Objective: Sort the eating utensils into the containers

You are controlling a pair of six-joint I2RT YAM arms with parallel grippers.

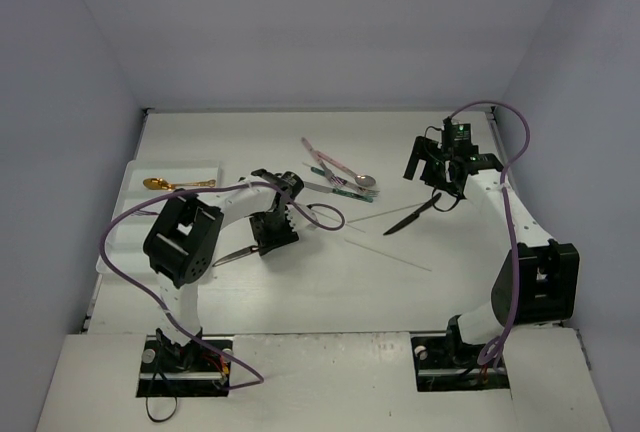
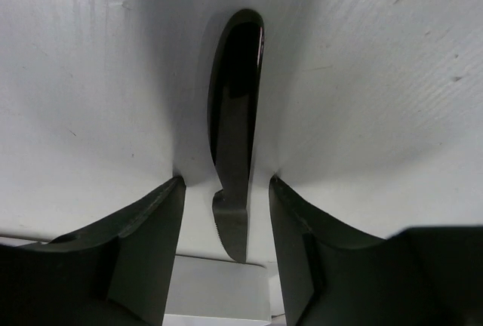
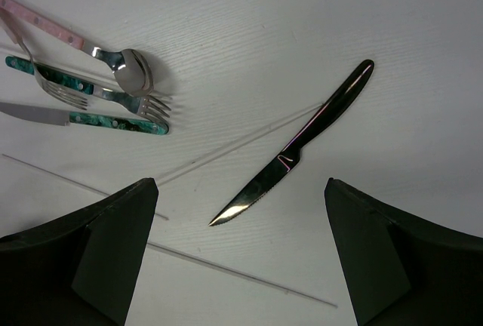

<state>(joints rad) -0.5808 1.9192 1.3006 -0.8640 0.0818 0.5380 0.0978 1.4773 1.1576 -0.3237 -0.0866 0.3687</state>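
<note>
Here, the table (image 1: pixel 330 282) holds a white tray (image 1: pixel 190 167) at its left. The left gripper (image 2: pixel 225 182) has its jaws apart, astride a black knife (image 2: pixel 235 99) that lies free on the table near the tray. The right gripper (image 3: pixel 240 190) hangs wide open over a second black knife (image 3: pixel 302 145), near the pink- and green-handled cutlery (image 3: pixel 113 92) and thin sticks (image 3: pixel 234 145). A gold spoon (image 1: pixel 165 185) lies in the tray.

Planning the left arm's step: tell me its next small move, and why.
Probably close the left tool on the black knife. Its jaws stand open on either side of the handle without touching it, and the knife lies flat on the table, lined up between them.
</note>
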